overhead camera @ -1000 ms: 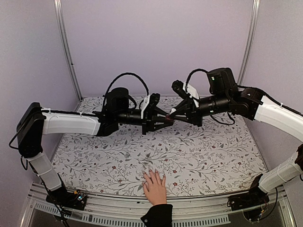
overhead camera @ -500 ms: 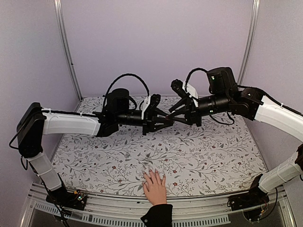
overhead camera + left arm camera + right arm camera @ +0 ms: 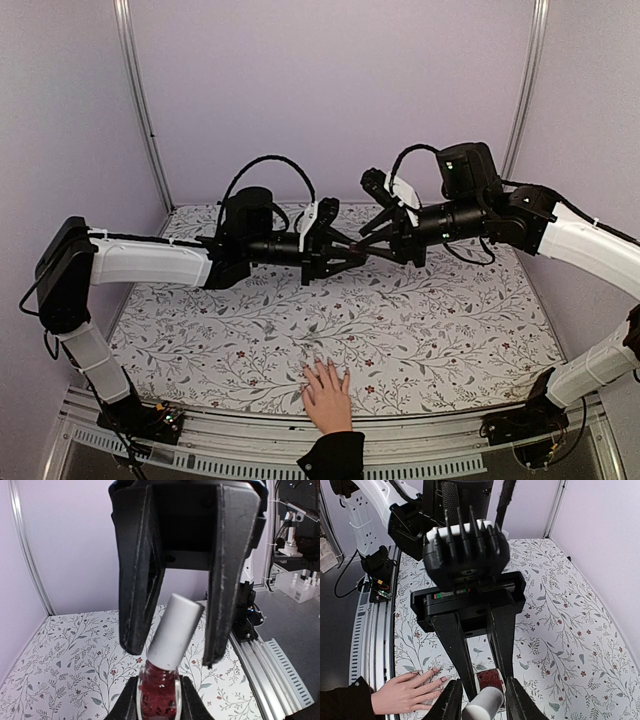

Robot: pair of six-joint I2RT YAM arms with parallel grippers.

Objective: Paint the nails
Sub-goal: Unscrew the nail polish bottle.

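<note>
At the left, a slanted metal post (image 3: 140, 100) is seen against the lilac wall (image 3: 330, 90). The left arm (image 3: 150, 262) is stretched from the near-left corner toward the middle, raised above the table (image 3: 200, 330), with a black cable (image 3: 268, 160) looped over its wrist. The left gripper (image 3: 159, 702) is closed on the body of a small dark-red bottle (image 3: 159, 692), whose white cap (image 3: 175, 632) is tilted.

At the near edge, a hand (image 3: 328, 398) with a black sleeve cuff (image 3: 333, 452) is laid flat, fingers spread toward the far side. The nails (image 3: 443, 679) are found at its fingertips, well apart from both grippers.

The right gripper (image 3: 172, 655) is held partly open, its fingers (image 3: 227, 580) set either side of the cap with a gap on each side. The right arm (image 3: 580, 240) is extended in from the right, in front of a second post (image 3: 525, 90).

The stretch of table between the hand and the raised grippers is crossed by neither arm. The table is covered with a floral cloth, bounded by a metal rail (image 3: 220, 420) along the near edge and by walls on the other sides.
</note>
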